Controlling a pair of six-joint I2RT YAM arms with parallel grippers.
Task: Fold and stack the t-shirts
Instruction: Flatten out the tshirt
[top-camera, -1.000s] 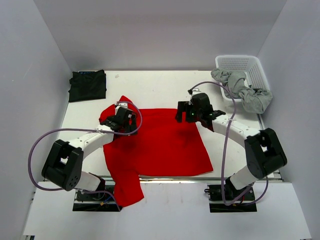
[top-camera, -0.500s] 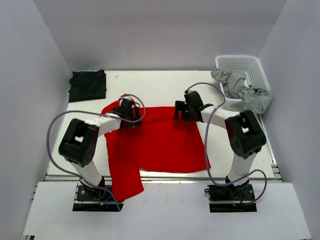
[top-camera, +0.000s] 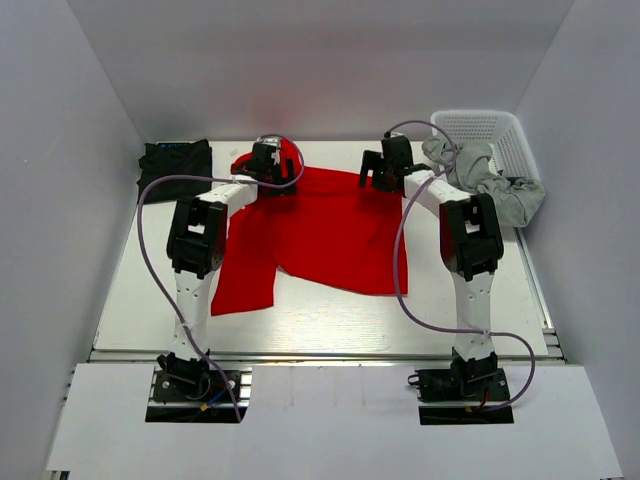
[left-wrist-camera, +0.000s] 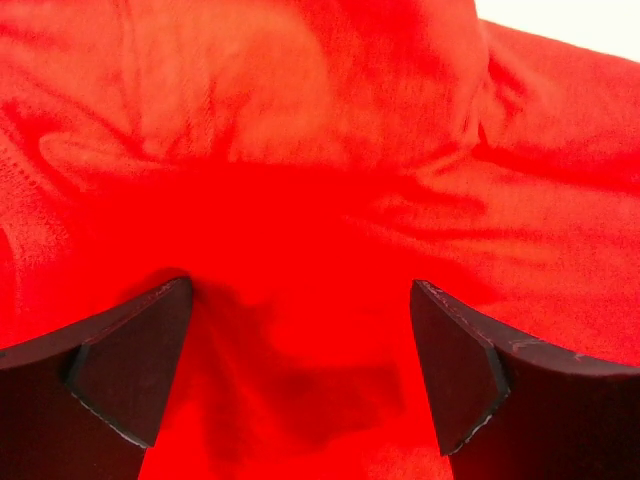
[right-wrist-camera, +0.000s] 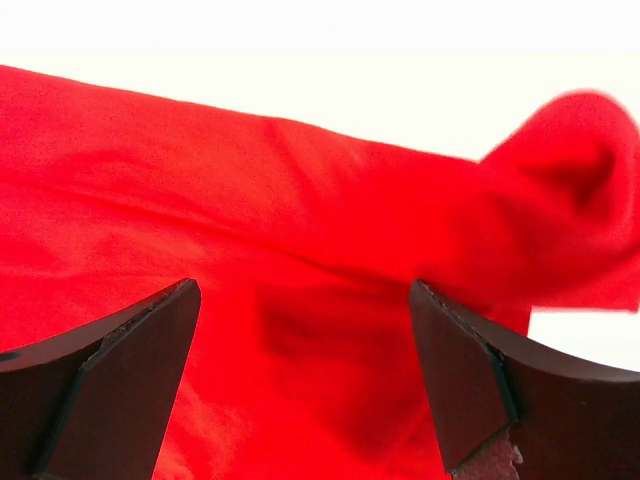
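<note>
The red t-shirt (top-camera: 330, 225) lies spread across the upper middle of the counter (top-camera: 330, 315), with both arms' jaws wide apart and unclenched over its far edge, apparently to flatten it for folding, while the black t-shirt (top-camera: 176, 170) sits upper left.

Bright, diffuse light; the top view is sharp, with only faint shadows on the desk (top-camera: 330, 310). Both wrist views blow the desk out to white, and the red t-shirt (left-wrist-camera: 300, 150) looks soft and oversaturated
</note>
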